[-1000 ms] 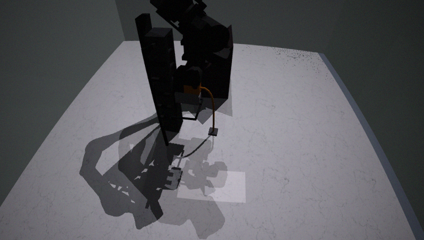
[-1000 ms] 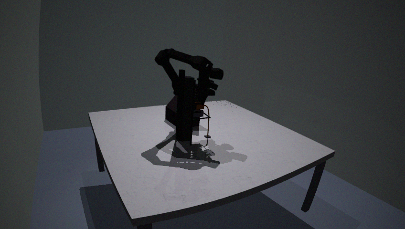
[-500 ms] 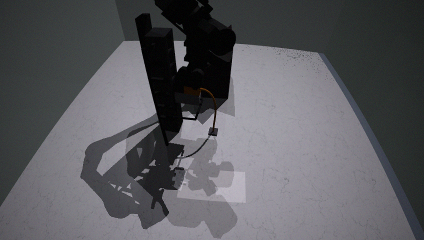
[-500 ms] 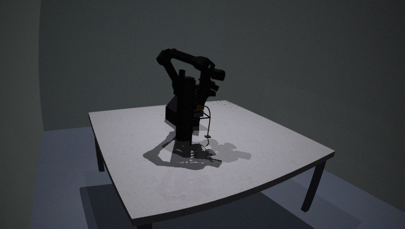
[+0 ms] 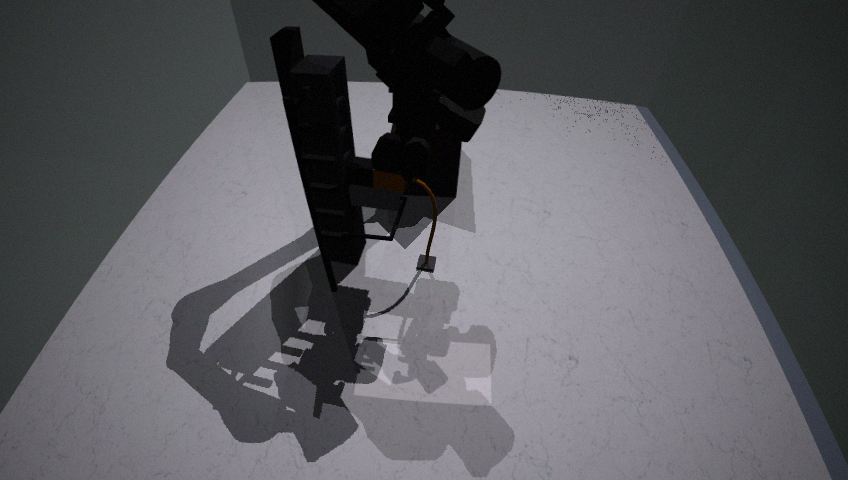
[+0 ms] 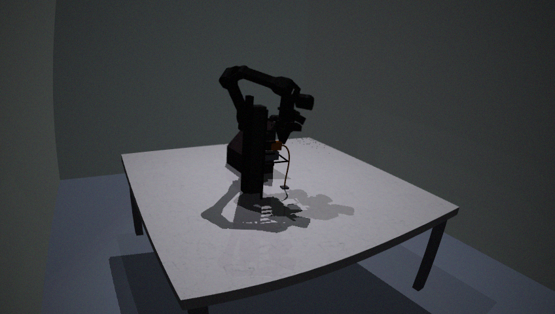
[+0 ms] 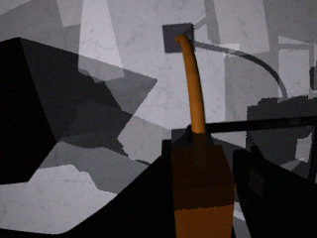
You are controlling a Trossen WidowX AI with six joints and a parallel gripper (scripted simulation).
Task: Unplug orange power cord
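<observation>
At the tall black power strip [image 5: 324,160] standing upright on the white table [image 5: 595,285], my gripper [image 5: 397,159] is clamped on the orange plug [image 7: 201,208], which sits against the strip's face about halfway up. From the plug, the orange cord [image 5: 432,220] arcs down to a small grey block [image 5: 425,262] on the tabletop. I cannot tell whether the prongs are seated or free. Heavy shadows spread across the marble.

arm [image 6: 256,77] arched over, jaws clamped
</observation>
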